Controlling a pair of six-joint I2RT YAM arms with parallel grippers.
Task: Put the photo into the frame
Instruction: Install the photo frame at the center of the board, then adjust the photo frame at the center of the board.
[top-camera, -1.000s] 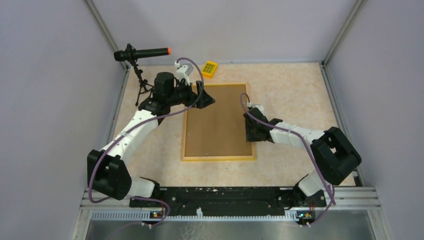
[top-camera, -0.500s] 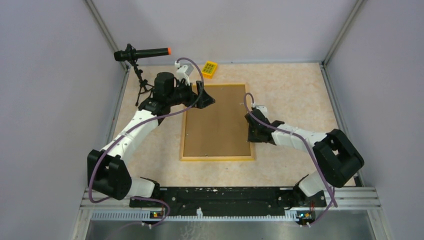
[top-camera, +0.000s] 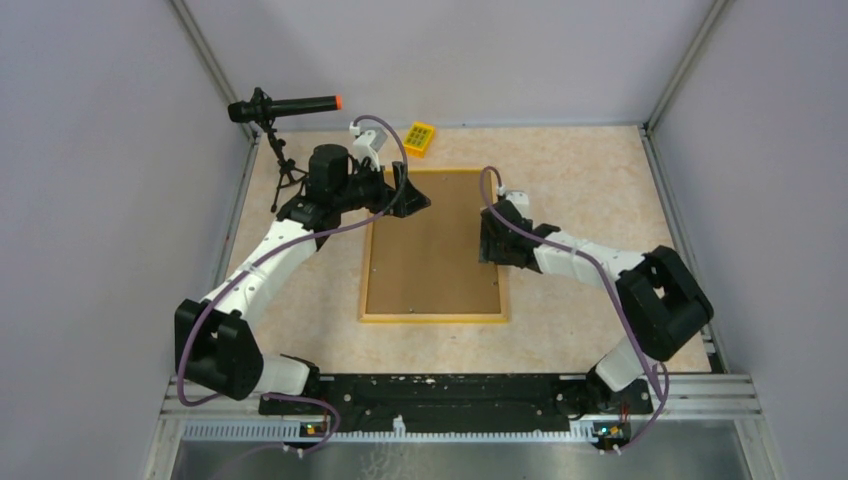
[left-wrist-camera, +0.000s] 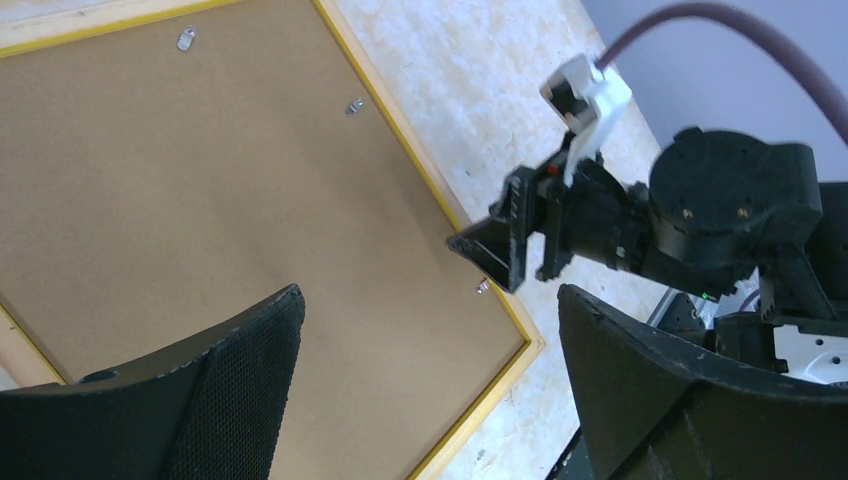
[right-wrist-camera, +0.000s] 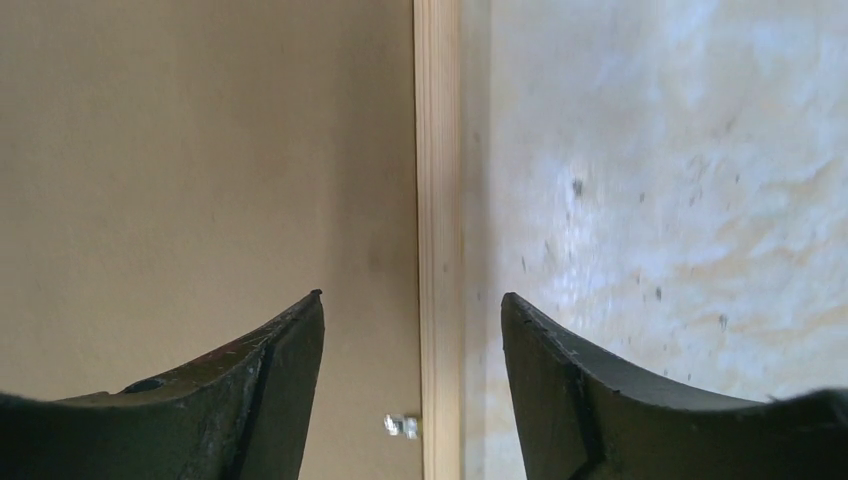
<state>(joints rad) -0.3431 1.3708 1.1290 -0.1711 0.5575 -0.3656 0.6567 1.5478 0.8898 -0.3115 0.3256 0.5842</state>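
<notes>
We see the frame (top-camera: 435, 318) lying flat on the table (top-camera: 585, 180), middle of the workspace, back side up. Its thin rails are light yellowish wood, and a brown board (top-camera: 430, 250) fills the opening. Small metal clips (left-wrist-camera: 355, 104) sit along the inner edge of the rails.

The right claw (right-wrist-camera: 412, 300) hangs spread over the frame's right rail, about midway along it. In its wrist view the rail runs up between the fingers: one finger is over the board, the other over the table. We cannot tell whether the tips touch anything.

The left claw (left-wrist-camera: 430, 292) is spread too, above the frame's far left corner, holding nothing.
</notes>
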